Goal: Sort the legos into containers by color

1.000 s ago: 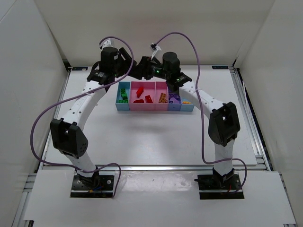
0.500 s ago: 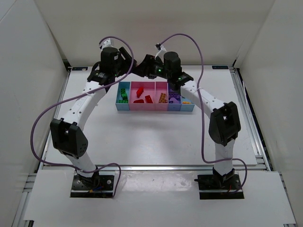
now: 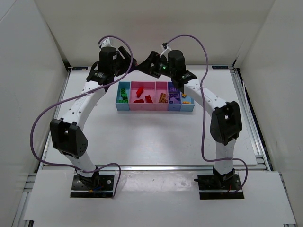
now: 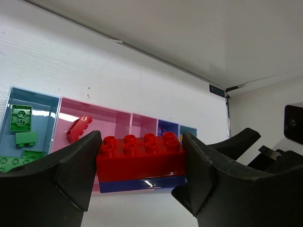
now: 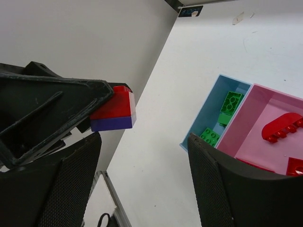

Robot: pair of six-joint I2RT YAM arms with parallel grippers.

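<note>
Red over purple-blue: a red brick (image 4: pixel 142 147), 8 studs up, sits stacked on a thin purple-blue plate (image 4: pixel 142 183). The left gripper (image 4: pixel 142 165) pinches the pair by its 2 short ends, raised clear of the row of bins (image 3: pixel 142 108). Gripping the ends leaves the long sides free, probably so the other arm can pull the 2 colours apart before either is sorted. The right gripper (image 5: pixel 142 182) faces the stack, its fingers (image 5: pixel 71 189) spread wide with nothing between them. Below, green bricks (image 5: pixel 227 106) lie in the light blue end bin (image 5: pixel 201 116), and red pieces (image 5: pixel 281 126) lie in the wide pink bin (image 5: pixel 251 137) beside it.
</note>
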